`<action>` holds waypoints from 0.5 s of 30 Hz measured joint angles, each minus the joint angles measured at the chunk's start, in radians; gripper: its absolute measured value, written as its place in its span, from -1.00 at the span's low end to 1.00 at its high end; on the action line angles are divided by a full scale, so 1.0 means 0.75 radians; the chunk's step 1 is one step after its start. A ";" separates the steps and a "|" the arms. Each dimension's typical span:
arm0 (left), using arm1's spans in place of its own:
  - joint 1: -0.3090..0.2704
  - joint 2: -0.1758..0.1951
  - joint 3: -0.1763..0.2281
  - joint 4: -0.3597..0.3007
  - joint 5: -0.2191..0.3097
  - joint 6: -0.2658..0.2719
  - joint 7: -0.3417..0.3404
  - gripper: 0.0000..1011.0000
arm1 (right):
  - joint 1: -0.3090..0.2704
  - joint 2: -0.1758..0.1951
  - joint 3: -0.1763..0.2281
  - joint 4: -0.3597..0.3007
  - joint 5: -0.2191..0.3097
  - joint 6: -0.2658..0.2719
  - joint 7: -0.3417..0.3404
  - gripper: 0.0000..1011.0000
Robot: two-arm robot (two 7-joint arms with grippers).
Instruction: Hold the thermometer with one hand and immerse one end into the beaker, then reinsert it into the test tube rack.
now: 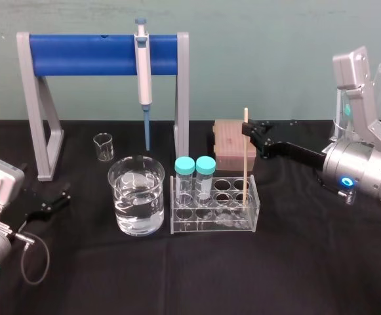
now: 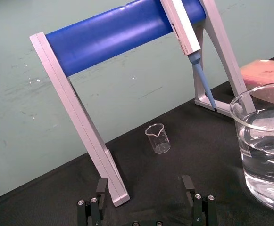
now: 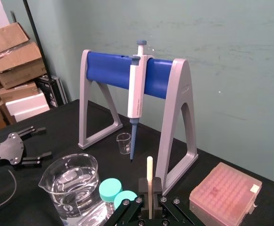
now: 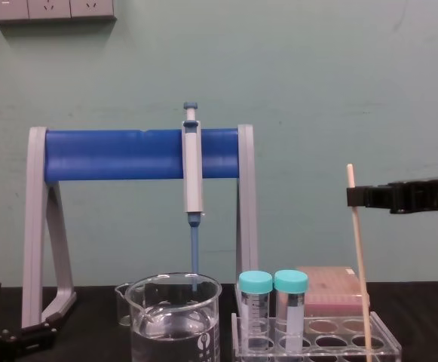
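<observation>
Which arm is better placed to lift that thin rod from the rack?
Right: the right pincer clasps the thermometer standing in the test tube rack; the left pincer lies open, far off.

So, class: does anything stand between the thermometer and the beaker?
Yes: two teal-capped tubes in the test tube rack's left end stand between the thermometer, held by the right gripper, and the beaker. Left gripper rests open, far left.

The right gripper (image 1: 247,129) is pinching the thin pale cream thermometer (image 1: 244,167) near its top; the left gripper (image 1: 63,195) is lying spread-fingered well to its left.
</observation>
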 joint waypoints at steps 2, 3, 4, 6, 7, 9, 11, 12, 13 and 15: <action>0.000 0.000 0.000 0.000 0.000 0.000 0.000 0.99 | 0.000 -0.012 -0.003 0.018 -0.009 -0.009 0.008 -0.89; 0.000 0.000 0.000 0.000 0.000 0.000 0.000 0.99 | 0.000 -0.012 -0.003 0.018 -0.009 -0.009 0.008 -0.89; 0.000 0.000 0.000 0.000 0.000 0.000 0.000 0.99 | 0.000 -0.018 -0.005 0.027 -0.014 -0.015 0.014 -0.89; 0.000 0.000 0.000 0.000 0.000 0.000 0.000 0.99 | 0.000 -0.025 -0.006 0.037 -0.019 -0.022 0.018 -0.89; 0.000 0.000 0.000 0.000 0.000 0.000 0.000 0.99 | 0.000 -0.028 -0.007 0.042 -0.020 -0.025 0.019 -0.89; 0.000 0.000 0.000 0.000 0.000 0.000 0.000 0.99 | -0.001 -0.039 -0.009 0.063 -0.029 -0.036 0.027 -0.89; 0.000 0.000 0.000 0.000 0.000 0.000 0.000 0.99 | -0.001 -0.044 -0.009 0.072 -0.033 -0.039 0.032 -0.89; 0.000 0.000 0.000 0.000 0.000 0.000 0.000 0.99 | 0.000 -0.046 -0.010 0.076 -0.035 -0.041 0.035 -0.89; 0.000 0.000 0.000 0.000 0.000 0.000 0.000 0.99 | 0.001 -0.050 -0.011 0.082 -0.040 -0.042 0.039 -0.89; 0.000 0.000 0.000 0.000 0.000 0.000 0.000 0.99 | 0.003 -0.053 -0.012 0.089 -0.044 -0.044 0.043 -0.89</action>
